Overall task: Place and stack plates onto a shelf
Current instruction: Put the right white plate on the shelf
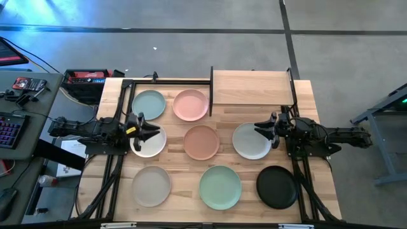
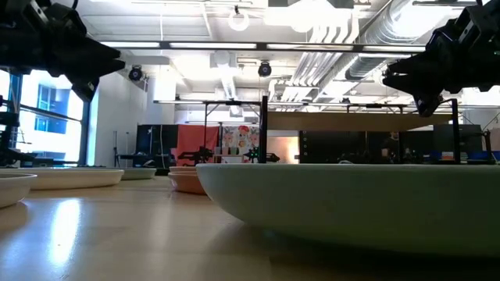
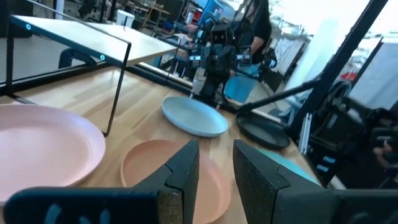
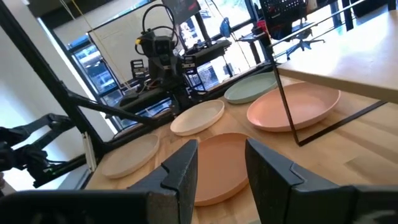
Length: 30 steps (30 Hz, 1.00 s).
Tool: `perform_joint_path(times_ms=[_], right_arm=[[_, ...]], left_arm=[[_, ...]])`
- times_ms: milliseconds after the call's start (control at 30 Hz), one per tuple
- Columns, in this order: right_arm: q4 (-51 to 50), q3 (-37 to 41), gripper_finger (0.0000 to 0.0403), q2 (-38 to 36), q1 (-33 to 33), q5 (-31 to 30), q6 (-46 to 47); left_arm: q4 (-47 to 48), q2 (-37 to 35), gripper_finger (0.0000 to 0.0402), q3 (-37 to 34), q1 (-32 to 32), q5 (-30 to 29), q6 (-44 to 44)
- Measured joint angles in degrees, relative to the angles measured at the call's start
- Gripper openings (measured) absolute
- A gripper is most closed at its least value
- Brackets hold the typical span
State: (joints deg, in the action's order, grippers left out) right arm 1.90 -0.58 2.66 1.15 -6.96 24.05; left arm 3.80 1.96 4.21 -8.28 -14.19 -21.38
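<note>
Nothing is stacked yet: the shelf (image 1: 252, 88) is bare and all eight plates (image 1: 201, 141) lie on the surface (image 1: 178, 194). Left gripper (image 1: 151, 130) and right gripper (image 1: 262, 129) hover with open, empty jaws.

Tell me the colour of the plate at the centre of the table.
Terracotta; the centre plate shows best in the high view.

Eight plain plates in soft matte colours are seen on a light plank table.

No pattern is shown on any plate: pale teal (image 1: 148, 104), pink (image 1: 190, 105), white (image 1: 151, 144), terracotta (image 1: 201, 142), light grey (image 1: 250, 141), beige (image 1: 151, 185), mint green (image 1: 220, 186) and black (image 1: 276, 186). The shelf (image 1: 251, 88) is topped in light wood and framed in black metal. Both arms are dark throughout, the left gripper (image 1: 152, 131) marked with a yellow spot, the right gripper (image 1: 261, 129) left all black.
</note>
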Motion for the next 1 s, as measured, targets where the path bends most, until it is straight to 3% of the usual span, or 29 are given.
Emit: perform_joint_path(times_ms=[200, 400, 533, 767, 1000], right_arm=[[2.24, 0.0, 0.0117, 0.04, 0.0, -1.84, -0.08], [20.25, -0.11, 0.0117, 0.02, 0.0, -3.4, -3.44], [24.3, -4.41, 0.0117, 0.02, 0.0, -2.33, -8.97], [14.03, -18.46, 0.0117, 3.66, 0.0, -0.28, -18.75], [-2.91, -32.66, 0.0117, 15.45, 0.0, -2.78, -20.05]], left_arm=[[-0.4, 0.02, 0.0086, 0.0, -0.01, -0.11, 0.91], [-1.06, 0.01, 0.0086, 0.0, -0.01, -0.12, -0.16], [-1.15, 0.01, 0.0086, 0.0, 0.01, -1.61, -6.43], [-1.12, 0.0, 0.0086, 0.0, 0.01, -4.95, -8.42], [-1.15, 0.0, 0.0086, 0.0, -0.01, -5.14, -8.5]])
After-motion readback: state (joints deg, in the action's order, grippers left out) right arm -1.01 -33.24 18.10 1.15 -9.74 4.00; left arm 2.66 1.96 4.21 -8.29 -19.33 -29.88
